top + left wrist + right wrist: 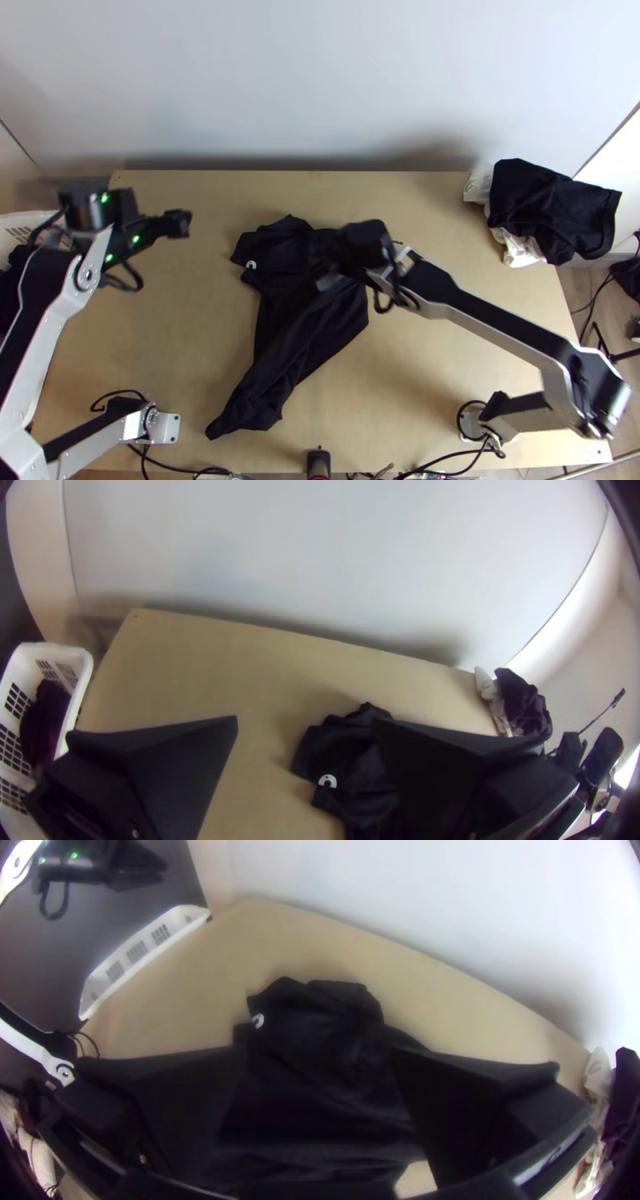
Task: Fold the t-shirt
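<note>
A black t-shirt point(280, 336) lies bunched and uneven across the middle of the table, one narrow part stretching toward the near edge. Its small white logo faces up at the left of the far part. Over the shirt's upper part is my right gripper point(332, 262), blurred. In the right wrist view the right gripper point(319, 1053) is open, with dark cloth point(313, 1107) visible between and beyond its fingers. My left gripper point(154, 214) is above the table's far left, apart from the shirt. The left wrist view shows the left gripper point(307, 720) wide open, the shirt point(347, 767) beyond it.
Another dark garment point(552, 208) lies with white cloth point(520, 246) at the table's far right corner. A white basket point(83, 673) holding dark cloth stands past the left edge. Behind the table rises a pale wall. Cables run along the near edge.
</note>
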Controlling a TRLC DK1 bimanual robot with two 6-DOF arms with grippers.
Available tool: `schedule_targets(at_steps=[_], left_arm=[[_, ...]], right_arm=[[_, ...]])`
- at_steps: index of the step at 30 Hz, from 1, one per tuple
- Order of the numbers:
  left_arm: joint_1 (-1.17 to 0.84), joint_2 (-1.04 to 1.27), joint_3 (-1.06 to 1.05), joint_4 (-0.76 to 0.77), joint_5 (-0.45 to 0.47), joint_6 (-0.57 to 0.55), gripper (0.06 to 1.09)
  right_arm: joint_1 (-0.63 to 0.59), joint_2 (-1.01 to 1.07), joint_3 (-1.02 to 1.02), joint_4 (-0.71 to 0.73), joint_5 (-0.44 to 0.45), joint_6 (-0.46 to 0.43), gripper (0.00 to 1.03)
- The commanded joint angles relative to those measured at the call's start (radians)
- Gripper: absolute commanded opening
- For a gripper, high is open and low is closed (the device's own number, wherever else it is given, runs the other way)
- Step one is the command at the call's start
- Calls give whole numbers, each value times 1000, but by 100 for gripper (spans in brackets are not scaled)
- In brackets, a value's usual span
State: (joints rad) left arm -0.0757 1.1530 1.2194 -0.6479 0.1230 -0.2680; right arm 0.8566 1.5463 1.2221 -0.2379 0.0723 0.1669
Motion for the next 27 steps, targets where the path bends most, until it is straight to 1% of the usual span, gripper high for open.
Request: schedule_targets(at_steps=[1, 5, 14, 20, 24, 27], left_arm=[[106, -156, -199, 16, 53, -11, 104], [105, -228, -273, 31, 67, -25, 104], [126, -300, -368, 30, 67, -20, 104], [177, -360, -422, 27, 72, -14, 104], [232, -398, -439, 10, 109, -5, 104], [278, -424, -442, -15, 142, 0, 104]], right_arm=[[24, 212, 180, -3, 27, -10, 97], [44, 313, 283, -15, 38, -10, 97], [96, 563, 556, -101, 69, 5, 98], [130, 764, 849, -198, 73, 14, 98], [139, 910, 1084, -302, 75, 20, 98], [142, 946, 1126, -285, 75, 26, 95]])
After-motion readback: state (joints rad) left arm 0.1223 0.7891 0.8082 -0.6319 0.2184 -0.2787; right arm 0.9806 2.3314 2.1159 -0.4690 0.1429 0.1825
